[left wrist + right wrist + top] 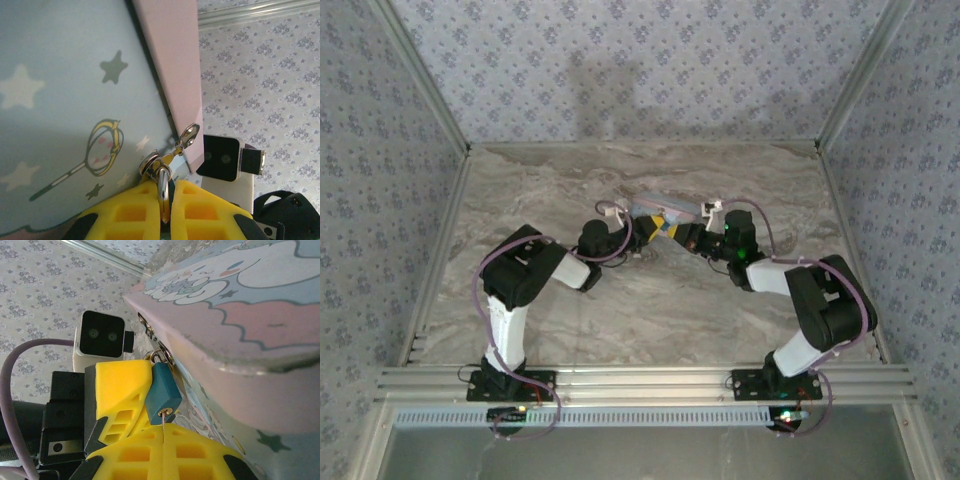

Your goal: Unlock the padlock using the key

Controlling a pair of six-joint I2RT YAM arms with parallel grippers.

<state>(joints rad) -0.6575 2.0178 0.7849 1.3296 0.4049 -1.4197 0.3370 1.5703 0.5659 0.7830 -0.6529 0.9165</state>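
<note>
The padlock (162, 390), a small teal block, hangs by its silver shackle (163, 182) from the hasp ring of the pale blue cartoon tin (65, 100). My left gripper (165, 200) is shut on the padlock, and its yellow fingers (122, 385) pinch the lock's shackle. The key (163, 421), a thin silvery blade, sits in the brass keyhole at the lock's bottom. On the key my right gripper (163, 432) is shut, its yellow tips right under the lock. From above, both grippers (650, 228) (678, 232) meet at the tin (665, 208).
The tin's pink lid edge (210, 340) overhangs the lock. A grey marbled table (640, 300) lies under the arms, with patterned walls (620, 70) on three sides. The other wrist's camera block (222, 157) is close behind the lock.
</note>
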